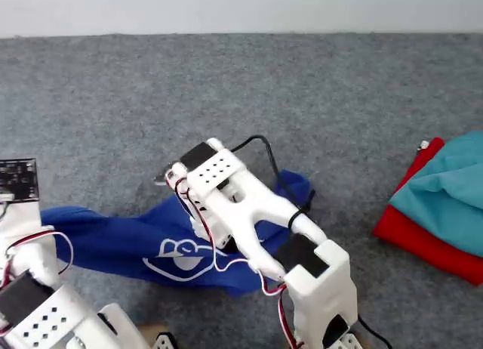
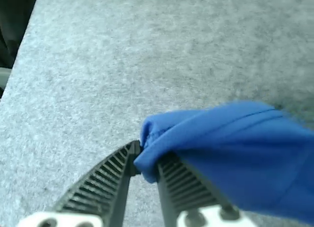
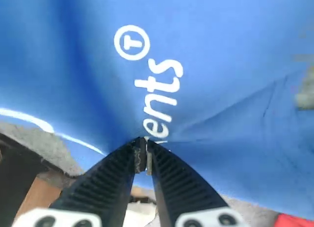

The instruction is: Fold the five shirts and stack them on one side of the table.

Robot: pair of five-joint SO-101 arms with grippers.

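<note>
One gripper holds the blue cloth shirt with white print [image 1: 121, 243] on the grey felt table [image 1: 226, 84]. The left gripper [image 2: 142, 160] is clamped on a bunched edge, the right gripper [image 3: 142, 148] is shut and empty above the printed part. Well apart, a teal shirt [image 1: 453, 190] lies on a red shirt [image 1: 423, 239], apparently folded.

White perforated arm [image 1: 249, 202], black servos [image 1: 300, 252], red-white wires [image 1: 198, 213], dark ribbed claw [image 3: 142, 151].

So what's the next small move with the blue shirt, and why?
Probably open the right gripper and close it on the blue shirt for a fold: only the left gripper is shut on its fabric, and it lies spread out, unfolded.
</note>
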